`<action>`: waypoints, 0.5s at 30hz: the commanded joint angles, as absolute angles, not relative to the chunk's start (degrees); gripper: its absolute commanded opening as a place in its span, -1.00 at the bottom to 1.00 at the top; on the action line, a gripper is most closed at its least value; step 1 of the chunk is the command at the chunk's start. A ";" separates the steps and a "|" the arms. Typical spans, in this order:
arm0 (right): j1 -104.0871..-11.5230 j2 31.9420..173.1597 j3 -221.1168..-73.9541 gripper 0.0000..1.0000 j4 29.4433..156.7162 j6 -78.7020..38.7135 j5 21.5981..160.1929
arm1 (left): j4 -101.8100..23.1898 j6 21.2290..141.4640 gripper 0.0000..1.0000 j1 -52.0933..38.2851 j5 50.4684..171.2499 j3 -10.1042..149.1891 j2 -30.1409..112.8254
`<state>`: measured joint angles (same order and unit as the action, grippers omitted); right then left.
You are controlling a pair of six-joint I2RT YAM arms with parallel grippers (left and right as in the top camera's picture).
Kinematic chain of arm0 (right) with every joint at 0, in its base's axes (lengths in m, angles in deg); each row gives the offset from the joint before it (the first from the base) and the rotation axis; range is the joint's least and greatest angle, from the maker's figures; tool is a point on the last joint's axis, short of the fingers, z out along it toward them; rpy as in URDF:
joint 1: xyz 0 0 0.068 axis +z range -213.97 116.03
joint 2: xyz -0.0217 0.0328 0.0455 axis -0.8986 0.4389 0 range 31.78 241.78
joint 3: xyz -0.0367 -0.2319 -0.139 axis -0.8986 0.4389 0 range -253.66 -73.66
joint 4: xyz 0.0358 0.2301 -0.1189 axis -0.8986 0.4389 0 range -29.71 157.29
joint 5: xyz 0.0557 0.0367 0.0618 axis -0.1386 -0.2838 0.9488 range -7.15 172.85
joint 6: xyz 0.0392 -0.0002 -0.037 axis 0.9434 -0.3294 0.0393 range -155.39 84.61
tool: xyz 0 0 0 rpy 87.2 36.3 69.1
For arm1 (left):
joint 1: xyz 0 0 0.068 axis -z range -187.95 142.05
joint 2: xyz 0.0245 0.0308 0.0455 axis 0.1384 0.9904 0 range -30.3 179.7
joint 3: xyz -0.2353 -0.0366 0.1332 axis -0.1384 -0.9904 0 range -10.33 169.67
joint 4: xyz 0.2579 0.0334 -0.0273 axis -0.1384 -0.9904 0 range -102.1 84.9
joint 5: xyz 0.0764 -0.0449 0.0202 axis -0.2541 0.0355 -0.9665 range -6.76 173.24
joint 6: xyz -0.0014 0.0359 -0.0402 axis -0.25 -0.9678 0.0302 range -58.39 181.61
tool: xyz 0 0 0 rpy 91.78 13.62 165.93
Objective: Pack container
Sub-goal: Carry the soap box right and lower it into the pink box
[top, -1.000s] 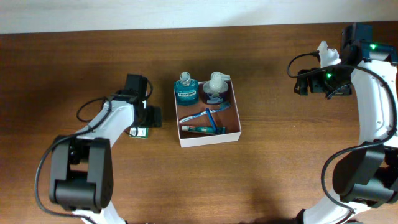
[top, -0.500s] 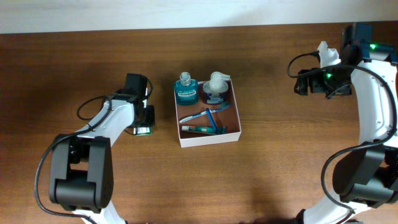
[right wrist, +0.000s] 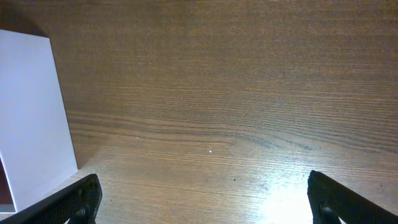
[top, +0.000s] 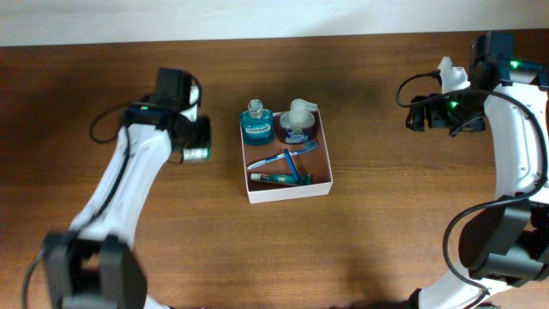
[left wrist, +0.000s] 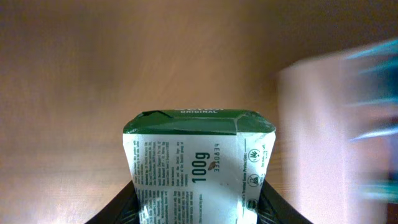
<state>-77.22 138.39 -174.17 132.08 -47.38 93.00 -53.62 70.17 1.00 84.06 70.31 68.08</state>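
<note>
Far left, over the brown wooden table: the left gripper, jaws pinching a small green-and-white packet. Grips it by its two sides, dark fingers just showing at either lower edge in the wrist view, green end flap pointing away from the camera, "100g" printed on the white face. The packet hangs above the wood. Sits just left of the container, apart from its wall.

Centre of the table: the container, a shallow square box, white walls, reddish-brown floor. Holds a teal bottle in the far left corner, beside it a white pump bottle in the far right corner. Nearer, a blue toothbrush lying slanted, and a tube along the near wall.

Far right, well apart from the container: the right gripper, jaws spread wide with nothing between them. Shows only bare wood between the black fingertips in its wrist view, plus one white container wall at the left edge.
</note>
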 commanded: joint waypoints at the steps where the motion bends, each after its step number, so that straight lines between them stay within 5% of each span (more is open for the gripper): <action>1: -77.55 137.16 -174.80 0.97 132.06 -47.07 92.68 | -52.00 69.64 -0.88 3.97 93.33 72.58 60.00; 15: -77.55 137.16 -174.80 0.97 132.06 -47.07 92.68 | -50.53 62.65 -0.88 21.28 89.59 72.41 60.04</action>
<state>-77.22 138.39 -174.17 132.08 -47.38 92.98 -51.17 65.99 18.90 91.67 72.58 59.30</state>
